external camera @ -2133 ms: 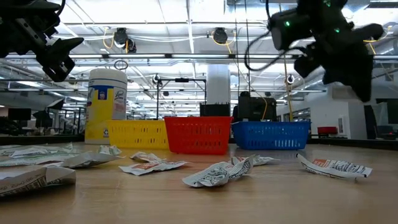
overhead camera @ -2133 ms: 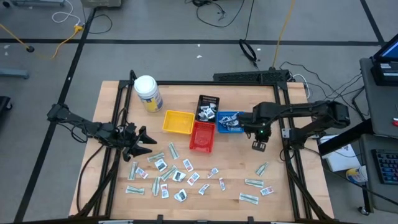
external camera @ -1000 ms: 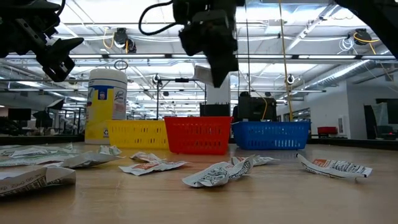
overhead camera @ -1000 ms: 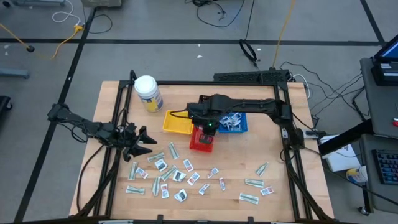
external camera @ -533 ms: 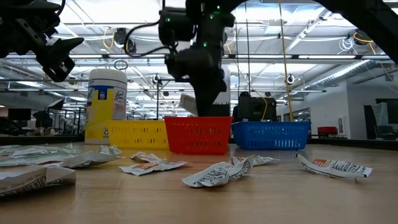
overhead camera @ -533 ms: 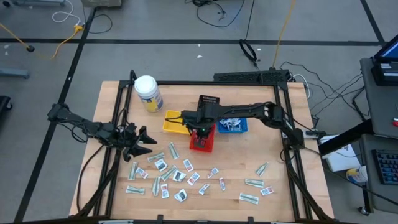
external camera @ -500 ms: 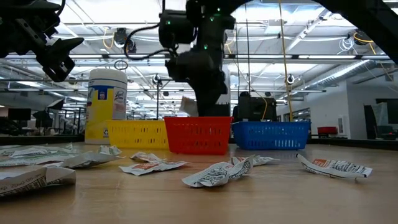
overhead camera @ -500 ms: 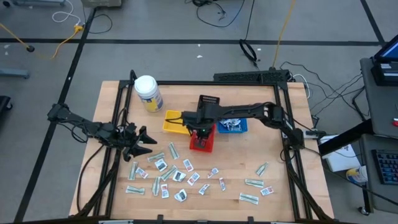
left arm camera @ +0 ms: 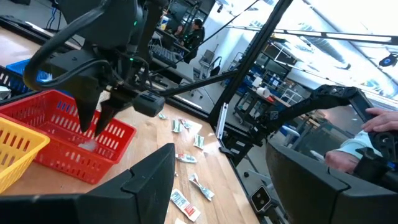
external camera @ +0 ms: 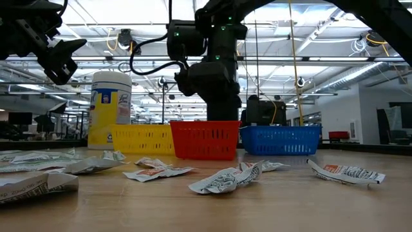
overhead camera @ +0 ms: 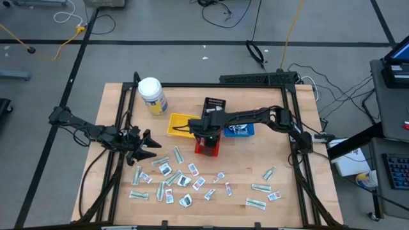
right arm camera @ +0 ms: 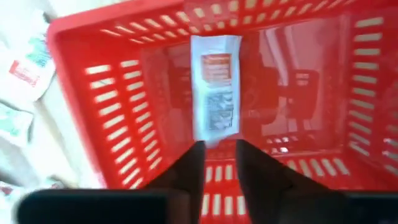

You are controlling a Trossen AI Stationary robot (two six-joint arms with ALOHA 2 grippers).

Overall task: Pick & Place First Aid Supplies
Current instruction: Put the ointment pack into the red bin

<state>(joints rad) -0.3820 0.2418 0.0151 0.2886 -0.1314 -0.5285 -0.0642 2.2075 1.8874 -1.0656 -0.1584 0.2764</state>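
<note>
My right gripper (right arm camera: 219, 146) reaches down into the red tray (overhead camera: 208, 148), its fingers a narrow gap apart. A white slip with a red mark (right arm camera: 214, 93) lies on the tray floor, its near end at the fingertips. In the low view the gripper (external camera: 222, 113) dips behind the tray's rim (external camera: 205, 124). Many loose packets (overhead camera: 172, 176) lie flat on the near half of the table. My left gripper (overhead camera: 144, 145) waits open above the table's left side. My right gripper stands from above, pointing down, with its fingertips (right arm camera: 200, 148) at the slip's near end (right arm camera: 216, 137). Red tray floor shows between the fingers. I cannot tell whether the tips touch the slip.
A yellow tray (overhead camera: 180, 126) sits left of the red one. A blue tray (overhead camera: 246, 131) on its right holds packets, with a black tray (overhead camera: 215, 103) behind. The white jar (overhead camera: 152, 96) stands at far left. A few more packets (overhead camera: 262, 188) lie near right.
My right gripper has come far to the left and down into the red tray. The white slip that hung below its fingers above the rim is now down inside the tray.
</note>
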